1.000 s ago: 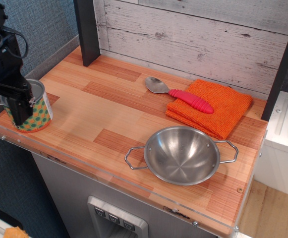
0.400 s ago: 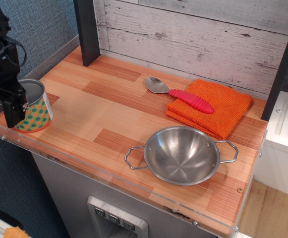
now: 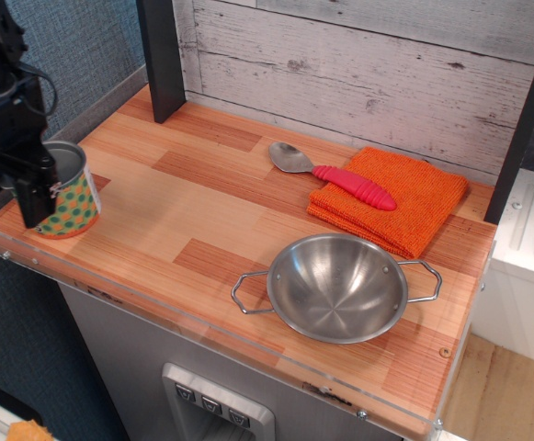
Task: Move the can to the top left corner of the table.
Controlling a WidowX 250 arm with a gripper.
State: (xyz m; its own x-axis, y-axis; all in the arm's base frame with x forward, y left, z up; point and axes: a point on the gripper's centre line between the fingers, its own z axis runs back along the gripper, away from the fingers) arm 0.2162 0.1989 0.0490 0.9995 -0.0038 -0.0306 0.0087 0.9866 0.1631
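The can (image 3: 75,197), with an orange-yellow label, green dots and a silver lid, is at the front left corner of the wood-plank table (image 3: 211,207), close to the clear edge guard. It leans slightly. I cannot tell whether its base rests on the table. My black gripper (image 3: 39,197) comes down from the upper left and is closed on the can's left side. One finger (image 3: 30,204) shows in front of the label and the other is hidden behind the can.
A steel two-handled bowl (image 3: 336,287) sits at front centre-right. A spoon with a red handle (image 3: 340,179) lies partly on a folded orange cloth (image 3: 404,202) at the back right. A dark post (image 3: 161,60) stands at the back left corner before a whitewashed plank wall.
The gripper and can have shifted slightly, first a little left and then back right and up. The can now stands a bit higher and further right than a second ago.
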